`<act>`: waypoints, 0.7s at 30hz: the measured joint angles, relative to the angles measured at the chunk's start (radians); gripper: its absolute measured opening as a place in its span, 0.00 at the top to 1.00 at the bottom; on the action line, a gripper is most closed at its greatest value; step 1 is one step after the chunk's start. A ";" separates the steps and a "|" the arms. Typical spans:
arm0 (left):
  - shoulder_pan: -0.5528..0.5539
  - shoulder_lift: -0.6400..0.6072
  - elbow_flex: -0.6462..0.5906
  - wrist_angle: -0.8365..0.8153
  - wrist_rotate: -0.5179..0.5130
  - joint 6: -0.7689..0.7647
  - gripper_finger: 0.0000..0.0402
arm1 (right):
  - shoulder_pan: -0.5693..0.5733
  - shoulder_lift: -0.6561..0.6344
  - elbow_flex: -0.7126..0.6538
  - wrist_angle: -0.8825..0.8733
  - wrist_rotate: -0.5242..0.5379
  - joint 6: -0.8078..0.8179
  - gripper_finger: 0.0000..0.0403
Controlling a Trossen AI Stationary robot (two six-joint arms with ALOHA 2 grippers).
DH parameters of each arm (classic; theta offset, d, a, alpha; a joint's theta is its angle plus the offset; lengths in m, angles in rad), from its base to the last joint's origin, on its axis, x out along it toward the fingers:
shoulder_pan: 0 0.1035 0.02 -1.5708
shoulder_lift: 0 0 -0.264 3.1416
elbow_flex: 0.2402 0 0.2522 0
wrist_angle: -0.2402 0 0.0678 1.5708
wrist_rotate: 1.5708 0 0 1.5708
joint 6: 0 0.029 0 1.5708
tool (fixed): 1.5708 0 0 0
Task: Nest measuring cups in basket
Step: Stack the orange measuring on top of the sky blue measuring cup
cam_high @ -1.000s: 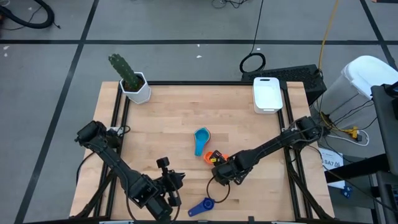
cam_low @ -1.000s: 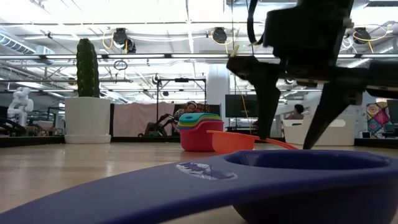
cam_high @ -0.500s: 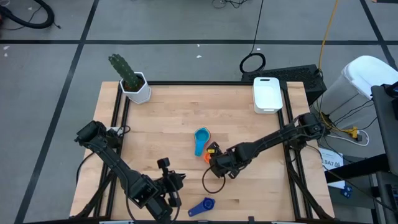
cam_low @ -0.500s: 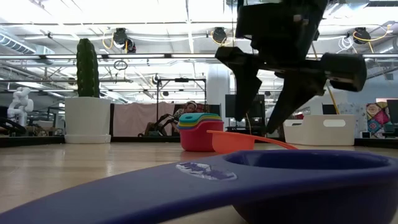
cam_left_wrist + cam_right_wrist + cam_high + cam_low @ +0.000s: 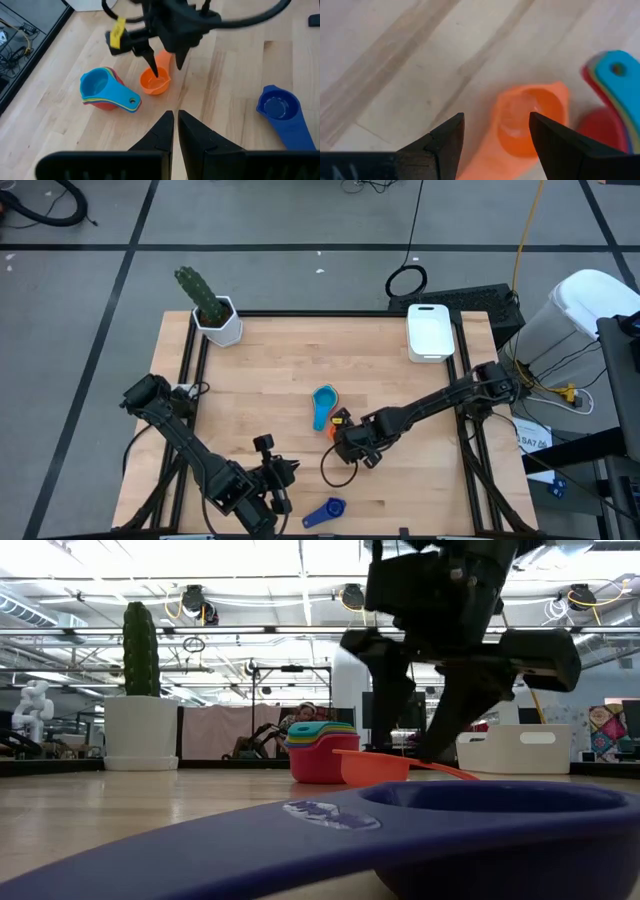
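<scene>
Your table (image 5: 260,370) is mostly bare wood: open board runs across the whole left half and along the far edge between the cactus pot (image 5: 218,321) at the far left corner and the basket (image 5: 430,332) at the far right corner, which sits right against that edge. The right arm reaches in from the right side to mid-table, and you see the right gripper (image 5: 164,64) hanging low over the orange cup (image 5: 154,82), fingers part open, one tip down at the bowl and the other beside the handle; they grip nothing. Just beside it on the left lies the nested stack of cups (image 5: 322,406), light blue on top, red at the bottom in the low view (image 5: 322,752); the gap between stack and orange cup is narrow. The left gripper (image 5: 175,131) waits at the near edge, left of centre, fingers nearly closed and empty. The dark blue cup (image 5: 326,512) lies alone near that near edge, just right of the left gripper, well apart from the others
</scene>
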 joint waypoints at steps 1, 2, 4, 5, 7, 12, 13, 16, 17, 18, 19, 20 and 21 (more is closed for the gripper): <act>0.000 0.000 0.000 0.001 0.000 0.000 0.92 | 0.000 0.008 0.000 0.004 -0.008 0.000 0.47; 0.000 0.000 0.000 0.001 0.000 0.000 0.92 | 0.000 0.016 0.000 0.004 -0.008 0.000 0.47; -0.001 0.000 0.000 0.002 0.000 0.000 0.92 | 0.000 0.032 0.000 0.006 -0.008 0.000 0.47; -0.001 0.000 0.000 0.003 0.000 0.000 0.92 | 0.000 0.039 0.000 0.006 -0.007 0.000 0.47; -0.002 0.000 0.000 0.002 0.000 -0.001 0.92 | -0.004 0.050 0.000 0.012 -0.007 0.000 0.47; -0.002 0.000 0.000 0.003 0.000 0.000 0.92 | -0.015 0.071 0.000 0.011 -0.008 0.001 0.52; -0.002 0.000 0.000 0.003 0.000 0.000 0.92 | -0.016 0.072 0.000 0.009 -0.009 0.001 0.55; -0.002 0.000 0.000 0.003 0.000 0.000 0.92 | -0.023 0.072 0.000 0.004 0.001 0.029 0.71; -0.002 0.000 0.000 0.003 0.000 -0.001 0.92 | -0.025 0.072 0.000 -0.005 0.020 0.047 0.78; -0.002 0.000 0.000 0.003 0.000 -0.001 0.92 | -0.027 0.073 0.000 -0.023 0.032 0.063 0.86; -0.002 0.000 0.000 0.003 0.000 -0.001 0.92 | -0.028 0.073 0.001 -0.046 0.052 0.084 0.93; -0.002 0.000 0.000 0.003 0.000 -0.001 0.92 | -0.029 0.072 0.001 -0.076 0.075 0.116 0.96; -0.002 0.000 0.000 0.003 0.000 -0.001 0.92 | -0.032 0.072 0.001 -0.113 0.104 0.162 0.97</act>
